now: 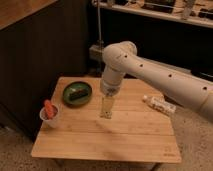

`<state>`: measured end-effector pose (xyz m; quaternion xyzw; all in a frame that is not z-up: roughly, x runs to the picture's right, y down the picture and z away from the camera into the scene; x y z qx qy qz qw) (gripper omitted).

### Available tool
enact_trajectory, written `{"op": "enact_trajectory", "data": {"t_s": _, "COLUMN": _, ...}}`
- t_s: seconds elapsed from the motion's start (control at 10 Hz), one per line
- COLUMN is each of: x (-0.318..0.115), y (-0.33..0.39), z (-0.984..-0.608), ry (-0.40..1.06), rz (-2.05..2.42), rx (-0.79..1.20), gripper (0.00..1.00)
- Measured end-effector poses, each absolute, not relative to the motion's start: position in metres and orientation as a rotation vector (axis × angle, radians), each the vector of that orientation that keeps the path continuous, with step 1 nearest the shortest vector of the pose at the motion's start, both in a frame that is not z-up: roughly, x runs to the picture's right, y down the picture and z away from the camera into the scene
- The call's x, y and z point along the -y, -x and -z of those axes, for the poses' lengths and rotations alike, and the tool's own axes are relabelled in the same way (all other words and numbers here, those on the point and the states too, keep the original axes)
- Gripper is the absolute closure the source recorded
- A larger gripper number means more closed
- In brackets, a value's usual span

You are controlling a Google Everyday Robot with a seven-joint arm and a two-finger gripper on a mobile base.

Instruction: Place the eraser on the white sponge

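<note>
The eraser point(78, 93), a small dark block, lies in the green bowl point(68, 99) at the table's back left. The white sponge point(106, 114), a small pale pad, lies near the middle of the wooden table point(125, 135). My gripper point(106, 105) hangs straight down from the white arm, right over the sponge and partly covering it. It is well to the right of the bowl and the eraser.
A white cup point(50, 117) holding an orange carrot-like thing point(48, 107) stands at the table's left edge. A white tube with coloured marks point(159, 105) lies at the right. A dark wall and shelving stand behind the table.
</note>
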<state>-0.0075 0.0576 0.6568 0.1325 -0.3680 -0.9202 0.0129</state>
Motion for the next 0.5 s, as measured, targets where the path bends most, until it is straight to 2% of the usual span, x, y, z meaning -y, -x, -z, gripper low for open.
{"op": "enact_trajectory", "data": {"t_s": 0.5, "x": -0.0655, "y": 0.0125, "z": -0.6665, "ry": -0.44, "rz": 2.917, "rx": 1.15, "gripper": 0.2}}
